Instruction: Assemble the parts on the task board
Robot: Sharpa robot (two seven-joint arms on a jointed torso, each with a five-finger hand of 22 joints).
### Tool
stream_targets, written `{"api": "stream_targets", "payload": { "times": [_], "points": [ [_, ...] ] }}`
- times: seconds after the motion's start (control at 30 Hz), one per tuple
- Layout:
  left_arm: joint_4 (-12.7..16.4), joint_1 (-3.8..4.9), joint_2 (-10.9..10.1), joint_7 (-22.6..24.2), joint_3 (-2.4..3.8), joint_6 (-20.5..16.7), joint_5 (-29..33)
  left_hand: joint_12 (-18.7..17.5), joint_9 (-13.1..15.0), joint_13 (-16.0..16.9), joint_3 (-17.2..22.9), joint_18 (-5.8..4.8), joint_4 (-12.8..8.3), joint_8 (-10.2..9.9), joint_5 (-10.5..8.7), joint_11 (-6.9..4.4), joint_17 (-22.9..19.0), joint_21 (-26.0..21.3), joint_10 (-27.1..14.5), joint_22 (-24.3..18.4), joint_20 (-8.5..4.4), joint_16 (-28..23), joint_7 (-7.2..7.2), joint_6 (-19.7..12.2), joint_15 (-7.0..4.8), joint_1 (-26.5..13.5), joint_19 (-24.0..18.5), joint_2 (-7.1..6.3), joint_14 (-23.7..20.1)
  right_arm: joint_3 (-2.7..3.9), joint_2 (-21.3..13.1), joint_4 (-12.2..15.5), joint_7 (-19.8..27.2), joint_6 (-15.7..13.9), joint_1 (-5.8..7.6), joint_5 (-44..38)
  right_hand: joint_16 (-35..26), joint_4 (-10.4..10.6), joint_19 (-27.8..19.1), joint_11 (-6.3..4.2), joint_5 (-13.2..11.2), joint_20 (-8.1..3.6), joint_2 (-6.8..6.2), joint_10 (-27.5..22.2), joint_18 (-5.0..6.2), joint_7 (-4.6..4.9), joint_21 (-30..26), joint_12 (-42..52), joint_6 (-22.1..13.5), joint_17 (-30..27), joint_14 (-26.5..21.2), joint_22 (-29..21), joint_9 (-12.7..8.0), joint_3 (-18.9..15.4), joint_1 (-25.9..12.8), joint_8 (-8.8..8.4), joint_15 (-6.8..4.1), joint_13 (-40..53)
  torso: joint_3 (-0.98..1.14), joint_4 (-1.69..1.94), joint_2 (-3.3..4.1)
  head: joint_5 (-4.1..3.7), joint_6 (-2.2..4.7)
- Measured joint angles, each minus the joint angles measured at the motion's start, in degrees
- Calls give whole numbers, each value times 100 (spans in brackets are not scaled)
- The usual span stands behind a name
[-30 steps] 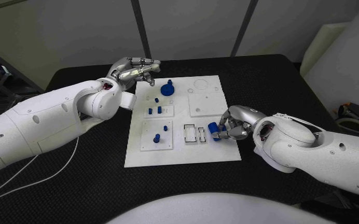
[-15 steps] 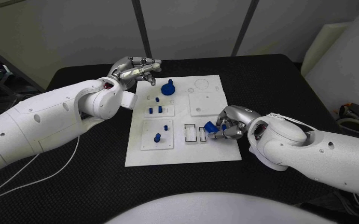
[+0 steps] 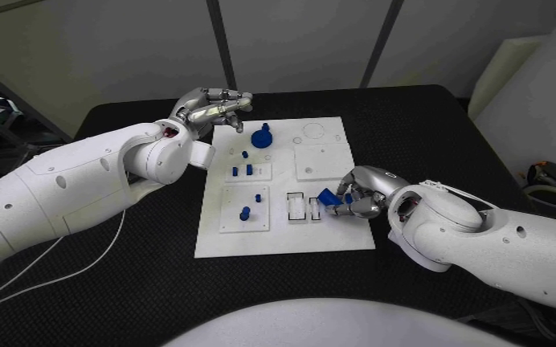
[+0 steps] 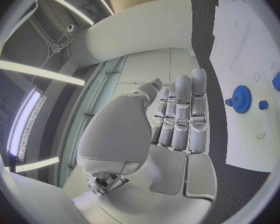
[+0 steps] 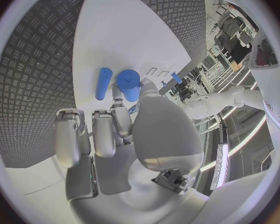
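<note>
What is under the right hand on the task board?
The right hand holds a blue part above the task board, near two white slots. Whatever lies directly beneath the fingers is covered.

Matt white task board (image 3: 330,230) on a rough black table (image 3: 128,275) whose surface carries a fine ridged pattern.

The blue gear (image 3: 262,136) and the blue cylinder (image 5: 129,84) pinched in the right hand (image 3: 361,194) look like smooth plastic with a slight sheen. Both hands, the left hand (image 3: 212,107) beyond the board's far corner, show brushed silver metal; the arms wear glossy white shells.
</note>
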Motion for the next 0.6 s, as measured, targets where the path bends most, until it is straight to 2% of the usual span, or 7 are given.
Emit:
{"api": "stream_targets", "payload": {
  "times": [0.3,0.47,0.6],
  "points": [
    [-13,0,43,-7,0,15,0,0,-2,5,0,0,0,0,0,0,-3,0,0,-4,0,0,0,0,0,-1,0,-1,0,7,-76,383,43,-484,1,246,0,2,-22,12,183,-21,55,28,0,-1,22,0,0,0,0,0,0,-16,57,36,0,38,-11,-9,-26,15,29],
    [-15,1,51,-18,0,27,0,0,-5,4,0,0,0,0,0,0,-5,0,0,-6,0,0,0,0,0,-23,0,-24,0,9,79,379,69,-551,2,366,0,15,-22,12,221,-21,68,28,0,-1,22,0,-1,-1,0,0,0,-50,44,44,1,26,-20,5,-30,31,38],
    [-14,1,55,-24,0,35,0,0,-4,4,0,0,0,0,0,0,-5,0,0,-6,0,0,0,0,0,-23,0,-24,0,11,259,279,74,-460,4,455,0,17,-22,13,114,-21,196,28,1,-1,22,-47,0,-1,0,0,1,-174,-113,44,1,15,-23,12,-31,51,48]
  ]
}}
